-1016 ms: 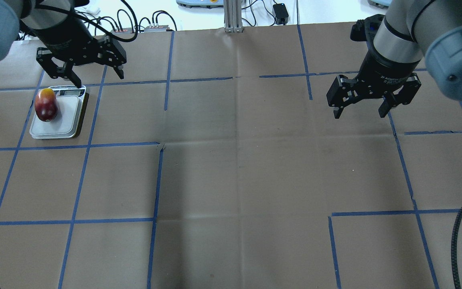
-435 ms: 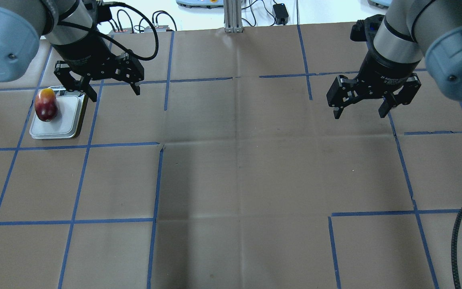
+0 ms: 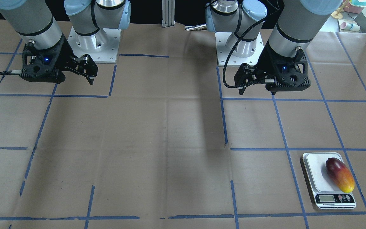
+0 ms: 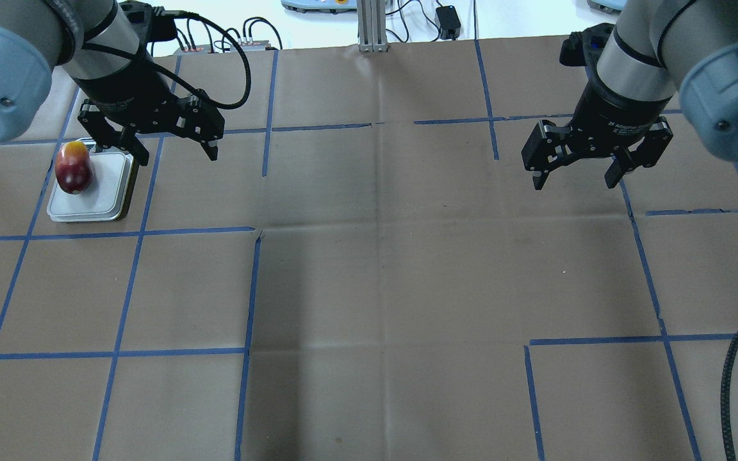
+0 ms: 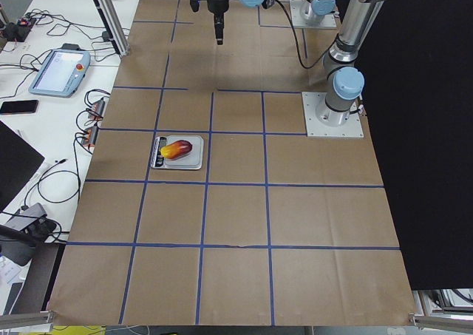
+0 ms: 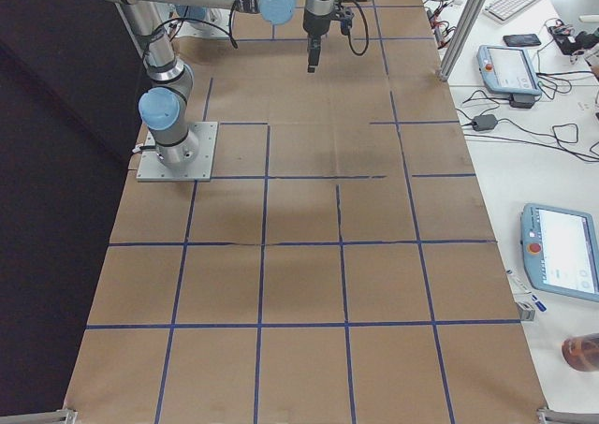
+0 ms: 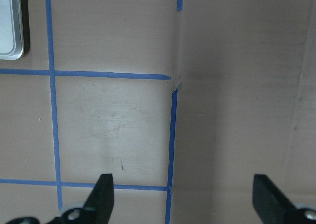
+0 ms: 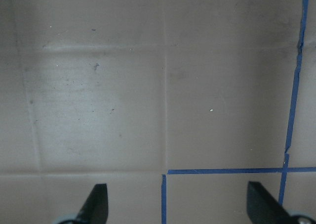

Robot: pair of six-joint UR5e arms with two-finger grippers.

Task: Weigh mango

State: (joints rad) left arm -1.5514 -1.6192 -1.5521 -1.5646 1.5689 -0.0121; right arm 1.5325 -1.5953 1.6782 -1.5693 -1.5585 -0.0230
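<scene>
Where the scale sits, you find the mango lying on its platform, yellow end toward the display. The left gripper hangs spread nearby, and the right gripper is also spread, well apart.

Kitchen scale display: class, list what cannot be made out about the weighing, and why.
Reading on the flat white kitchen scale: digits too small, front-facing view.
Its display, overhead view: covered by the black left claw.
Red-to-yellow oval mango: outside the left wrist view; its edge crops the scale.
</scene>
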